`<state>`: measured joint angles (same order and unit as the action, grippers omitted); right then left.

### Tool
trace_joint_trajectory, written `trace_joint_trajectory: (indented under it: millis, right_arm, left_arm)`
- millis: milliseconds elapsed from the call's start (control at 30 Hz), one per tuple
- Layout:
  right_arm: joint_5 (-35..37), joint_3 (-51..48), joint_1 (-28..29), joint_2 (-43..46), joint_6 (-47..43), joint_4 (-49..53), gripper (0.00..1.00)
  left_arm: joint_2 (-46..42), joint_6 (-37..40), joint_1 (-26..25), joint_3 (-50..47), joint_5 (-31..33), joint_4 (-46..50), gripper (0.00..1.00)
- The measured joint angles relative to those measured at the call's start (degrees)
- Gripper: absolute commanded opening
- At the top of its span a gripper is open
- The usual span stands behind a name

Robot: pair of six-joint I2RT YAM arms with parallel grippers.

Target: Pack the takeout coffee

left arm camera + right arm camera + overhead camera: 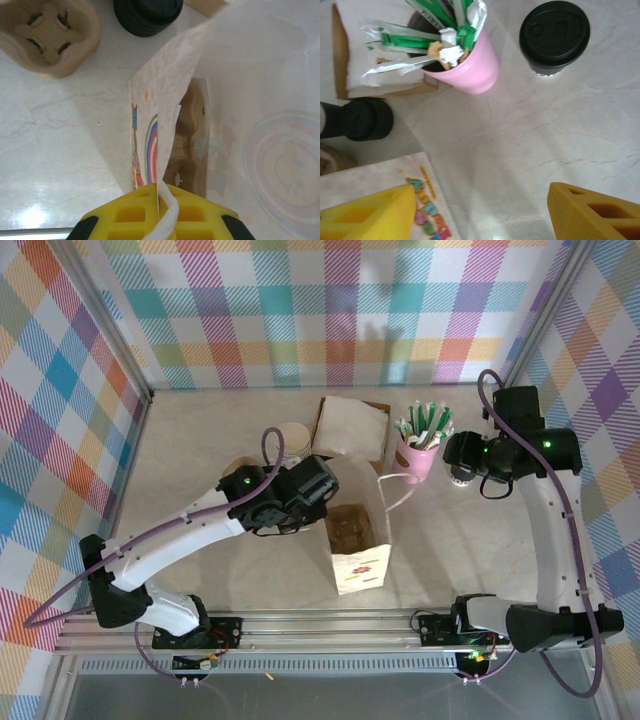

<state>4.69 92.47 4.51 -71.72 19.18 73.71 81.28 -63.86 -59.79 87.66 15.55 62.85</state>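
The takeout coffee [554, 37], a small dark cup with a round black lid, stands upright on the table at the upper right of the right wrist view. My right gripper [482, 212] hovers open some way short of it, with bare table between its yellow fingers [595, 210]. The white paper bag [358, 545] stands open at the table's centre with a brown cardboard carrier [192, 145] inside. My left gripper [161, 192] is shut on the bag's rim and its white handle, at the bag's left side [330, 490].
A pink cup of green-and-white sticks [465, 65] stands left of the coffee. Behind the bag sit a napkin box [350, 425], a stack of lidless cups [293, 440], a stack of black lids [147, 15] and spare cardboard carriers [47, 35].
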Motion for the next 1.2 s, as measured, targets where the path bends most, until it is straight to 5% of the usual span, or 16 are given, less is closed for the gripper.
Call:
trace_joint_trajectory:
  millis: [333, 533, 967, 1200]
  right_arm:
    - [5.22, 4.24, -1.09, -6.69, 3.37, 1.38, 0.65]
    - [6.27, 7.15, -1.09, -6.95, 10.36, 5.22, 0.68]
    - [7.23, 9.33, -9.05, -12.33, 19.96, 8.96, 0.68]
    - [2.08, 17.81, -10.73, -26.12, 14.49, 7.69, 0.83]
  left_arm:
    - [-7.39, 13.16, 10.45, -6.21, -7.08, -4.44, 0.08]
    - [-11.28, 19.32, 12.48, -9.84, -14.71, -6.08, 0.42]
    - [-13.27, 22.71, 15.74, -8.76, -22.27, 1.57, 0.39]
    - [-9.68, 26.27, 18.62, -2.29, -26.80, 3.30, 0.47]
